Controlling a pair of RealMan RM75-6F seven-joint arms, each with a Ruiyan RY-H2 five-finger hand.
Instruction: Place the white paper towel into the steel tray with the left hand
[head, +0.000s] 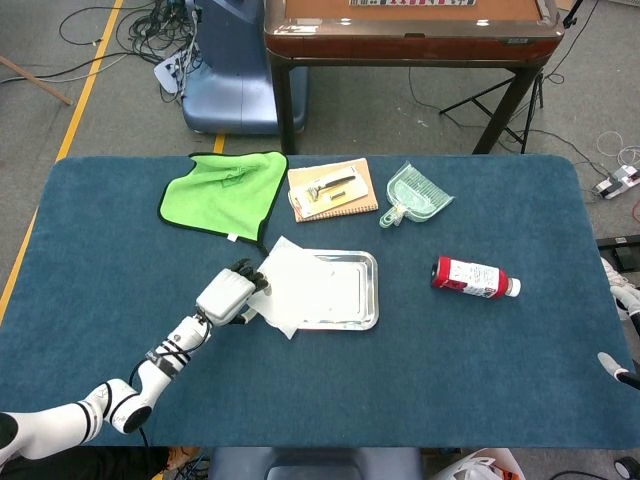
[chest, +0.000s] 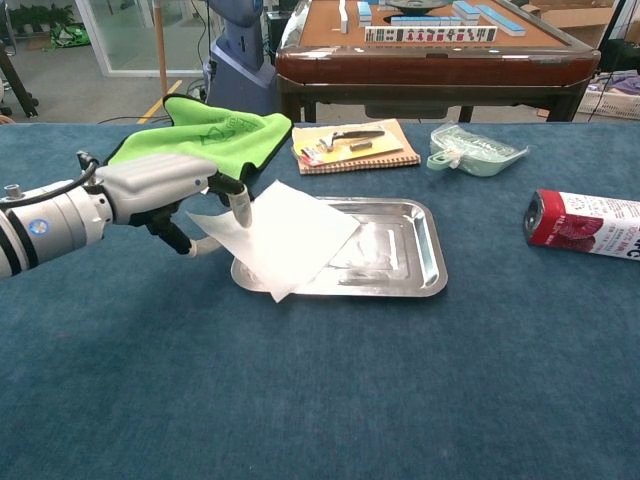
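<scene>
At the steel tray's (chest: 420, 285) 9 o'clock rim, left hand (chest: 165, 190) pinches white paper towel (chest: 280, 235), draped half in, half out. Light, floppy; best held by an edge.
</scene>
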